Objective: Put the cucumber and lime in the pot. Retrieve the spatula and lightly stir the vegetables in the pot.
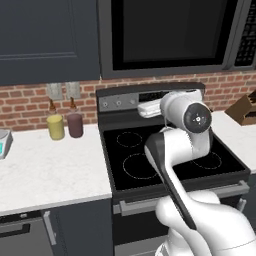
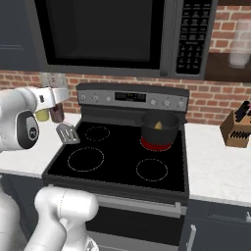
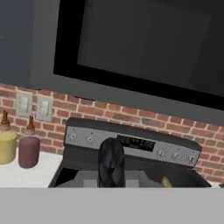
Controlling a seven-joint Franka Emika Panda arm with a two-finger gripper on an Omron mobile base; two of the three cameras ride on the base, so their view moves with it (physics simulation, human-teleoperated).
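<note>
The stove (image 2: 117, 162) is my landmark. The pot (image 2: 159, 128) sits on its back right burner, something yellowish inside. My end effector (image 2: 60, 116), above the stove's left edge, is clamped on the spatula (image 2: 67, 133), whose silver head hangs down.

Left base view: set behind and left of the arm, high, facing forward and down over the stove (image 1: 150, 150) and the left counter (image 1: 50, 170); arm close in the near right.
Right base view: behind and right, same downward tilt, over the stove (image 2: 117, 157), pot (image 2: 159, 128) and right counter (image 2: 220, 166).
Shared: cooktop, control panel, microwave (image 2: 112, 34), brick wall.
Hand view: low, near, facing level toward the stove's control panel (image 3: 131, 146) and microwave.
</note>
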